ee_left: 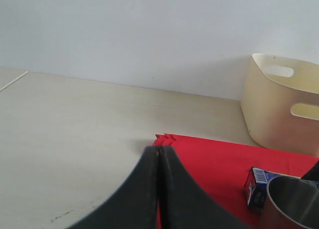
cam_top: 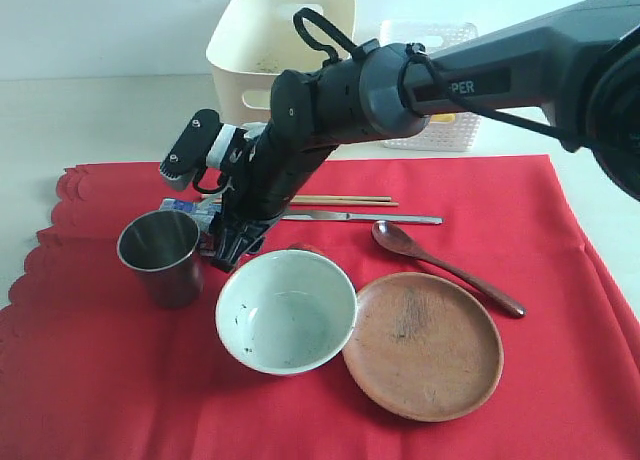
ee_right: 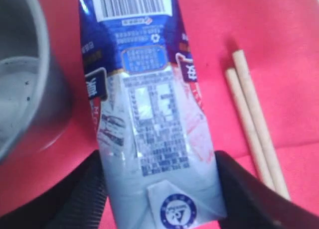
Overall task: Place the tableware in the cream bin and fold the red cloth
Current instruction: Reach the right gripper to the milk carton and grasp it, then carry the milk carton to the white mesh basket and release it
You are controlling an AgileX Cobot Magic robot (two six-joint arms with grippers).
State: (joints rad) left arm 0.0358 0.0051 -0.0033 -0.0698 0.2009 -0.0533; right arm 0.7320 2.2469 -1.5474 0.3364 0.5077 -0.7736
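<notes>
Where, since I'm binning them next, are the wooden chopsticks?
In the exterior view, the wooden chopsticks lie on the red cloth near the middle, just beyond the slim metal knife.

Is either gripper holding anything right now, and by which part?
Left gripper is shut and empty. Right gripper straddles the carton at its flap end; whether it grips yet cannot be told.
</notes>
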